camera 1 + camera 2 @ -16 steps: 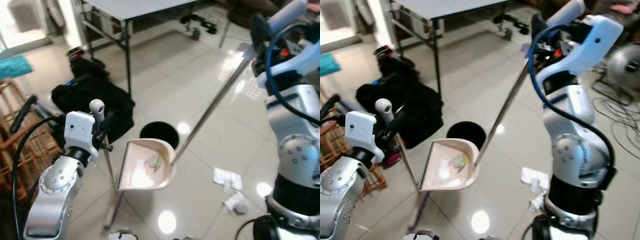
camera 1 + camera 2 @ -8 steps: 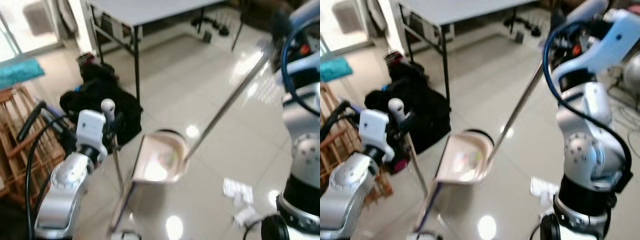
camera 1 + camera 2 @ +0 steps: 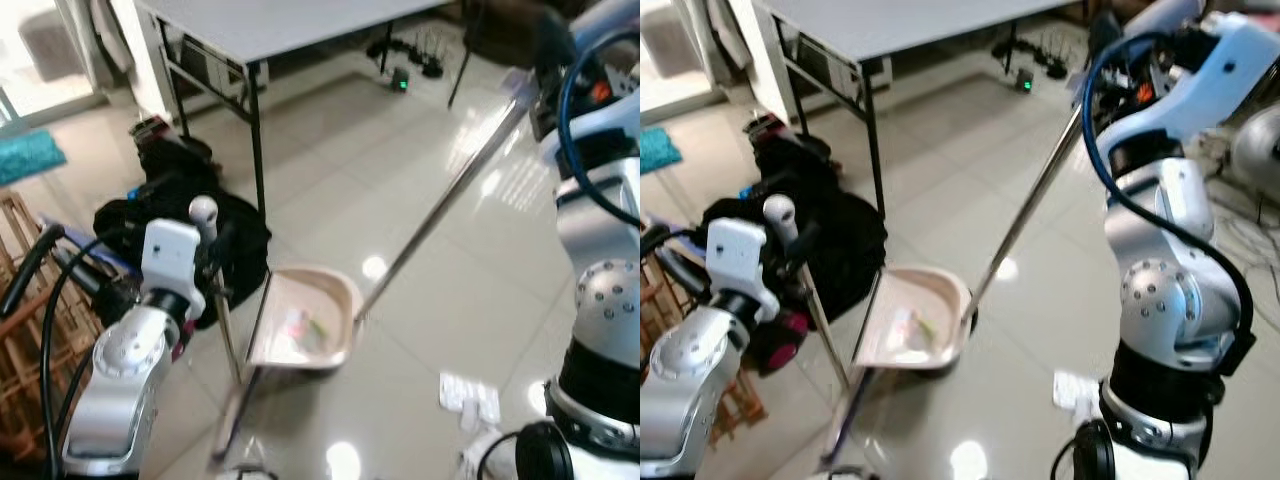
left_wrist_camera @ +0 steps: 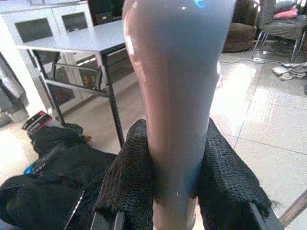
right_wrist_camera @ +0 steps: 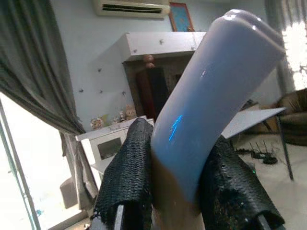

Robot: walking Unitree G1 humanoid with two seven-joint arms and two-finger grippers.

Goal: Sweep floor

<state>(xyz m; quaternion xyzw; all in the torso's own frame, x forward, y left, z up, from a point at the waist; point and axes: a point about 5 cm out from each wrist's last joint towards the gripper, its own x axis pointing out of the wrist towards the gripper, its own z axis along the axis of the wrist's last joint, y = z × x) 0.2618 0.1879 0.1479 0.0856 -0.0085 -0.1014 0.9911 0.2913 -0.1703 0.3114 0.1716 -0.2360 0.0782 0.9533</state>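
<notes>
Grey table (image 3: 300, 20) stands at the far side of the tiled floor (image 3: 330, 160); a black bag (image 3: 170, 215) lies beside its leg. Right gripper (image 5: 176, 191) is clamped on the dustpan handle (image 3: 450, 190), raised at the right. The handle slants down to the pink dustpan (image 3: 305, 325), suspended above the floor with small debris inside. Left gripper (image 4: 175, 184) is clamped on the broom handle (image 4: 177, 96), which is upright beside the dustpan. 2 paper scraps (image 3: 470, 395) lie near the robot's base.
</notes>
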